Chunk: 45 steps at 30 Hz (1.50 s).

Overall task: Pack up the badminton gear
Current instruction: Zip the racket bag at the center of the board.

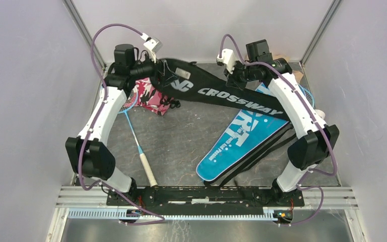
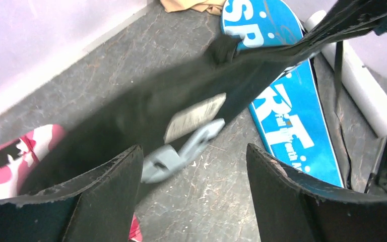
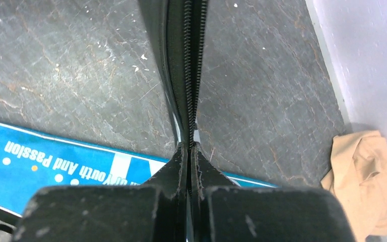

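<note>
Black "CROSSWAY" cover (image 1: 232, 96) stretched above the surface (image 1: 181, 141), over one blue "SPORT" cover (image 1: 237, 138).
Right pincer (image 3: 189, 148) clamped on its zip edge; left pincer (image 2: 192, 151) apart; one racket (image 1: 140, 148), pink cloth (image 1: 148, 101), beige cloth (image 3: 365, 176) nearby.

Racket-shaped covers: two, the black CROSSWAY cover (image 1: 221, 96) and the blue SPORT cover (image 1: 237, 143).
Rackets: one in clear view, a thin-framed racket (image 1: 140, 148) with a white grip.
White tube (image 2: 363, 96): one.
Cloths: two, one pink camouflage cloth (image 1: 148, 103) and one beige cloth (image 3: 365, 176).
Robot arms: two, left arm (image 1: 103, 113) and right arm (image 1: 292, 101).
</note>
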Available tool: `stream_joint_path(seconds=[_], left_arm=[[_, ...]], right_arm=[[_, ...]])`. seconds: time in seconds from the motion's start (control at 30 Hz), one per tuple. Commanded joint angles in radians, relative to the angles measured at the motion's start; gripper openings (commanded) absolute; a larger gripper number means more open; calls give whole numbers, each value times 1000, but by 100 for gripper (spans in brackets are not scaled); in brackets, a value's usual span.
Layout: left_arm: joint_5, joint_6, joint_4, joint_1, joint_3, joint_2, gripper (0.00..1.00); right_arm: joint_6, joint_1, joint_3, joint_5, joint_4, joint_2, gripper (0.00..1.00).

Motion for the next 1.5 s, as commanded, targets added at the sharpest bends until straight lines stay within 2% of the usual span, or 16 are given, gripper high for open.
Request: stream_joint_path(seconds=[0.0,0.17,0.4,0.47,0.63,0.87,0.93,1.1,1.27,1.47], left_arm=[[87,305,-138,3,69,-109,82],[140,547,-382,0,156,-112,84],[139,781,-542,-32,104,-91,99],[114,826,-567,-56,78,-75,100],[94,837,-640,-135,72,-4,100],[23,799,-621,-245,38,44,100],[10,816,-639,-281,21,47,95],[-71,815,-651,-299,2,37,77],[-97,824,-654,-291,-33,0,74],[-104,837,-686,-252,-49,-26,62]], right_arm=[[-108,41,-33,-3,22,-77,0],[-114,80,-148,28,80,-106,0],[-68,117,-386,43,243,-221,0],[-56,128,-470,57,311,-269,0],[-24,156,-630,94,427,-374,0],[-8,177,-757,98,461,-471,0],[-3,177,-769,95,458,-487,0],[-7,177,-799,125,449,-512,0],[-15,177,-828,131,435,-541,0],[-29,176,-860,141,411,-571,0]])
